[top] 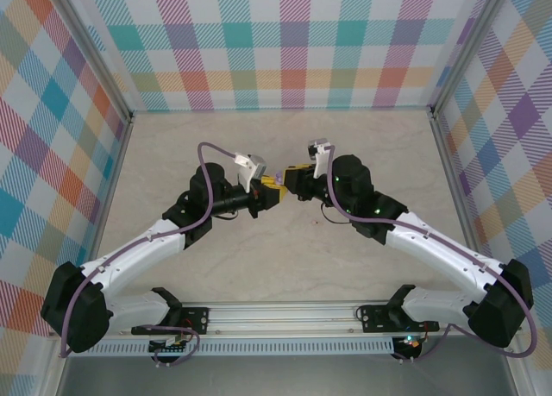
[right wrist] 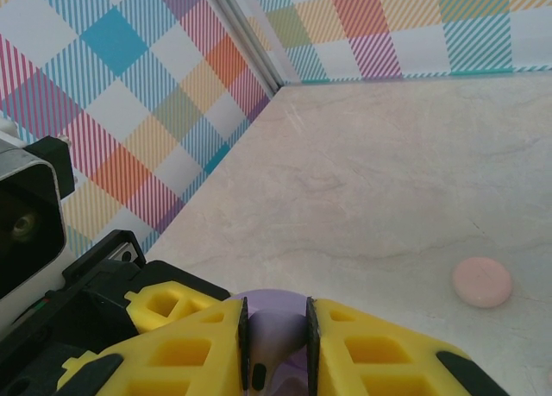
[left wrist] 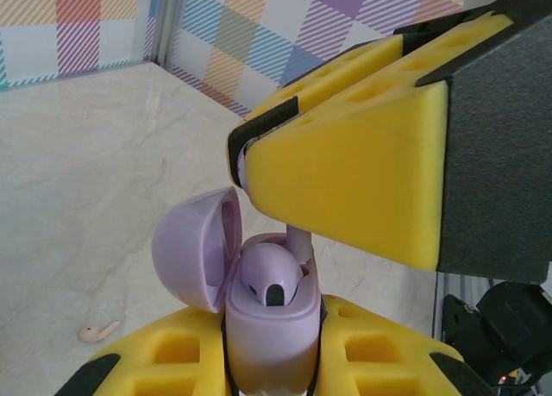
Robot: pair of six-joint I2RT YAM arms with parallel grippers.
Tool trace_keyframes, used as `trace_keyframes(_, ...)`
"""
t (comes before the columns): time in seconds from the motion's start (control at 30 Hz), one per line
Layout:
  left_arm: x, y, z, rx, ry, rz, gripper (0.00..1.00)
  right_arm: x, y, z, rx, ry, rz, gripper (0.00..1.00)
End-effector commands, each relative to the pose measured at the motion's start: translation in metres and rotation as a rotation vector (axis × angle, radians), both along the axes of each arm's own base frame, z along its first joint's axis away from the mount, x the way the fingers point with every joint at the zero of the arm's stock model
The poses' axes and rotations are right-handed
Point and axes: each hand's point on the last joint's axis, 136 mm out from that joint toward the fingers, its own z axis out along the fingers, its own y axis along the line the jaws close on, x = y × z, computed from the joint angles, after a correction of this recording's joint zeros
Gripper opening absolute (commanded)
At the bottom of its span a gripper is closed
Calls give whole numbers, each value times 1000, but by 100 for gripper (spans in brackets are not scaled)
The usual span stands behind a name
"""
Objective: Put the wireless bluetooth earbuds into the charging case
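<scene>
Left wrist view: left claw (left wrist: 272, 366) clamps the purple charging case (left wrist: 269, 337), lid open, one purple earbud (left wrist: 272, 277) seated inside. Right claw (right wrist: 276, 329) pinches a second purple earbud (left wrist: 298, 241) between its tips, stem at the case's mouth.

The right gripper's (left wrist: 246, 159) yellow finger hides most of the purple earbud (left wrist: 298, 242) from us; the left wrist view's bottom edge cuts off the purple charging case's (left wrist: 267, 331) base.
</scene>
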Motion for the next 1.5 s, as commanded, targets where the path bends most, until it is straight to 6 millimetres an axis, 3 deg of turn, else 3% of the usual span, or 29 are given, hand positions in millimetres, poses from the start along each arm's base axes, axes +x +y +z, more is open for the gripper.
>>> trace_keyframes(0.0,-3,-5,18,-32,-16,-17,15,2,2,15,17,-50,-4,24)
trace_keyframes(0.93,7,-4,27,-78,-5,37,15,-1,9,4,1,-16,30,24)
trace_keyframes(1.47,5,-1,21,-53,-22,37,14,-7,-3,22,20,-27,4,53)
